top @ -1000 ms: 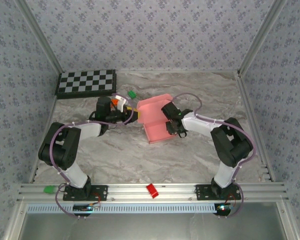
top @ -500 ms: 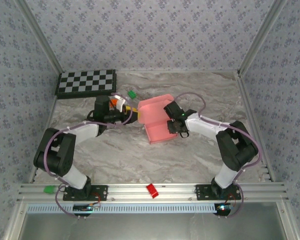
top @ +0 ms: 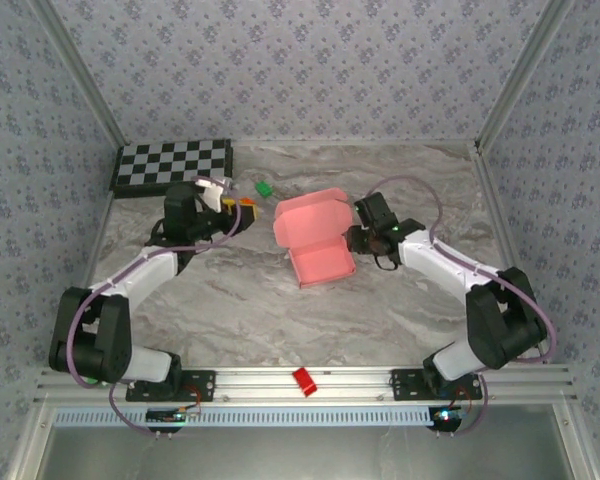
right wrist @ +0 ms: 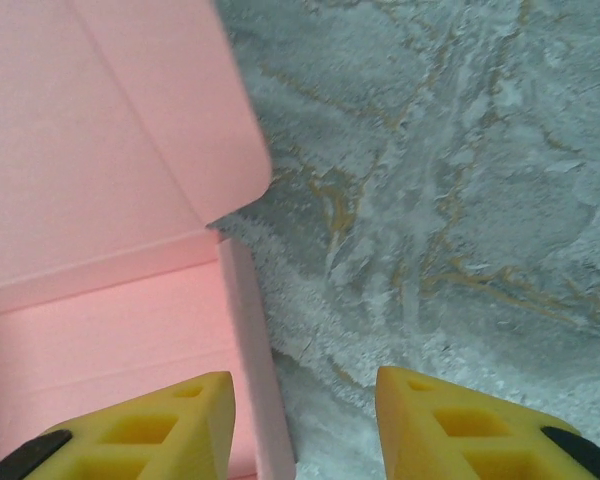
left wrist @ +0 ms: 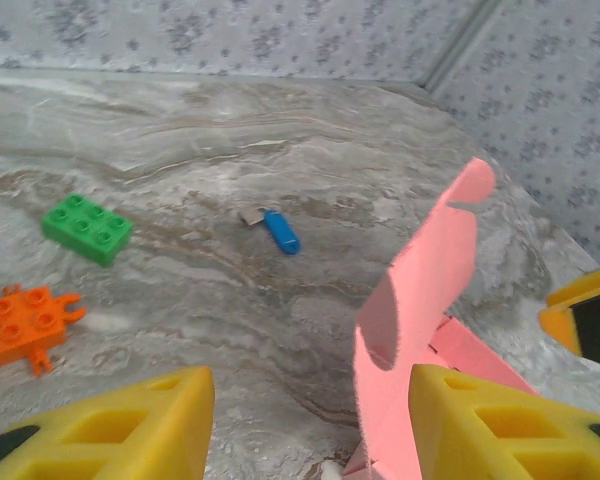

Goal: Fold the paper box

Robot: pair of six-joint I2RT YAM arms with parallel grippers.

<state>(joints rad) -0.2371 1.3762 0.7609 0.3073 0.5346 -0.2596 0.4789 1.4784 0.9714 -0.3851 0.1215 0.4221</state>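
Paper box [top: 318, 262]: salmon-pink card, half formed, lying near the middle of the table [top: 230, 300], a little toward the far edge. A shallow tray with low walls faces the near edge, and a broad flap with rounded corners rises on the far side.
Left gripper [top: 246, 207]: left of the box and apart from it, pointing at it. Its yellow fingers [left wrist: 130, 430] stand spread with nothing between them (in the left wrist view the raised flap stands ahead, closer to the right-hand finger).
Right gripper [top: 354, 238]: at the box's right side. Jaws parted and clamping nothing. In the right wrist view the tray's side wall runs through the gap, close to one finger; whether they touch I cannot tell.
Green brick [top: 264, 187]: toward the far edge, left of the box.
Orange brick [left wrist: 20, 325]: beside the green one, nearer the left gripper.
Blue piece [left wrist: 281, 231]: small, between the green brick and the flap.
Checkerboard [top: 172, 165]: far left corner.
Red piece [top: 304, 380]: on the rail along the near edge.
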